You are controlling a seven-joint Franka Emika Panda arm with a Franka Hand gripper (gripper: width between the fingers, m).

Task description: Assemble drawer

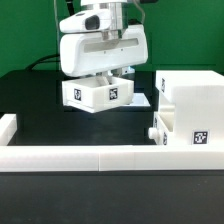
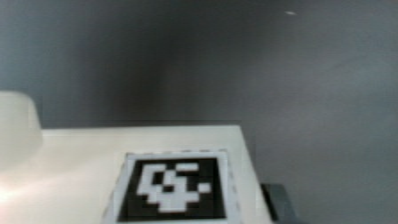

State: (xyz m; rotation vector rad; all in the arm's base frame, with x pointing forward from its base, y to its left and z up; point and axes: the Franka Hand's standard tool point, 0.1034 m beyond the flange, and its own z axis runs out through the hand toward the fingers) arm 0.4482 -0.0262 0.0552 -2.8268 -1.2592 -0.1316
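The arm enters from the twelve o'clock edge of the exterior view and hangs straight down, wrist vertical. The white hand housing sits broad and level in the upper centre of that view, with the gripper [image 1: 97, 80] pointing down at six o'clock beneath it. The fingers run down into a small tagged tray [image 1: 97, 94] and their tips are hidden by it, so the jaw spacing cannot be read. In the wrist view no finger is clearly identifiable; only a dark edge shows at about five o'clock
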